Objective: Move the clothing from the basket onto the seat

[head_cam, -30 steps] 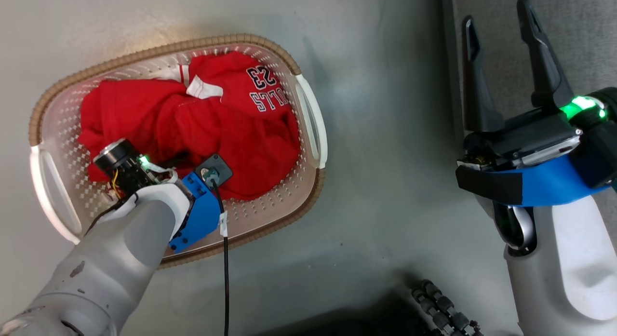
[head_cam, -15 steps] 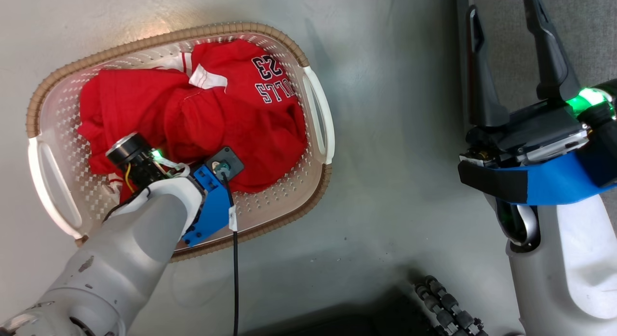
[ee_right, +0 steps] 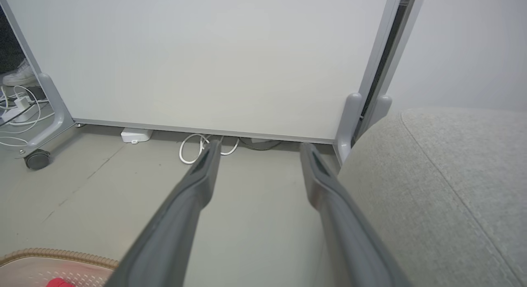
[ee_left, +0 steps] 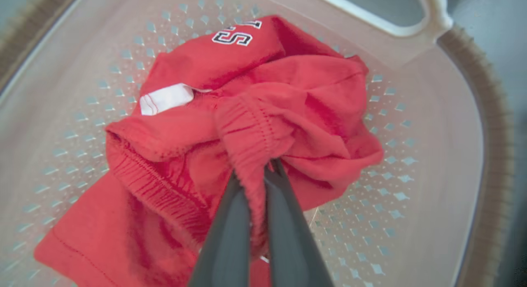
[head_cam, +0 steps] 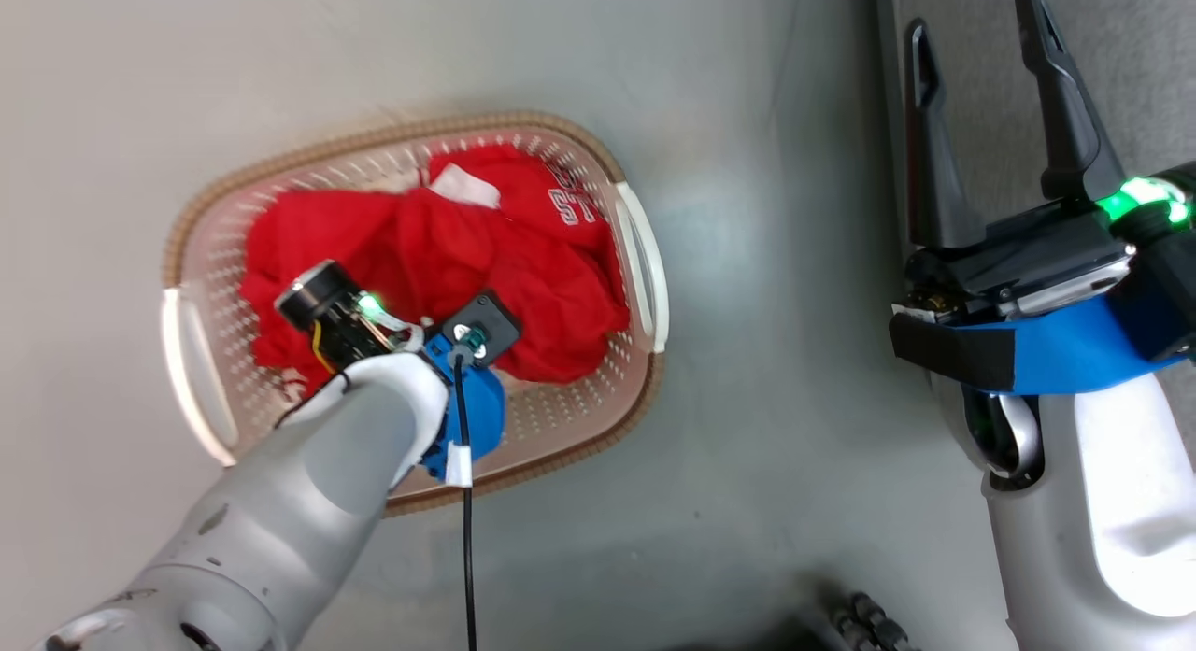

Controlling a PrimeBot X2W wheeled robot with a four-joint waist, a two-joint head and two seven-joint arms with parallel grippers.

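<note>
The clothing (ee_left: 321,114) was soft, matt cloth with a ribbed hem. The basket (ee_left: 436,126) had smooth plastic walls and a rough braided rim (ee_left: 496,126). The seat (ee_right: 453,188) was coarse grey woven fabric; the floor (head_cam: 747,212) looked smooth, faintly glossy.

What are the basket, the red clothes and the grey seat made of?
The basket looks like smooth cream plastic, moulded with little holes. Its brown rim looks braided, maybe rope or plastic. The red clothes are soft cloth: they wrinkle and show stitching. The grey seat looks like woven fabric with a seam.

The left tool (ee_left: 257,173) has clamped shut on the clothing (ee_left: 296,93).
</note>
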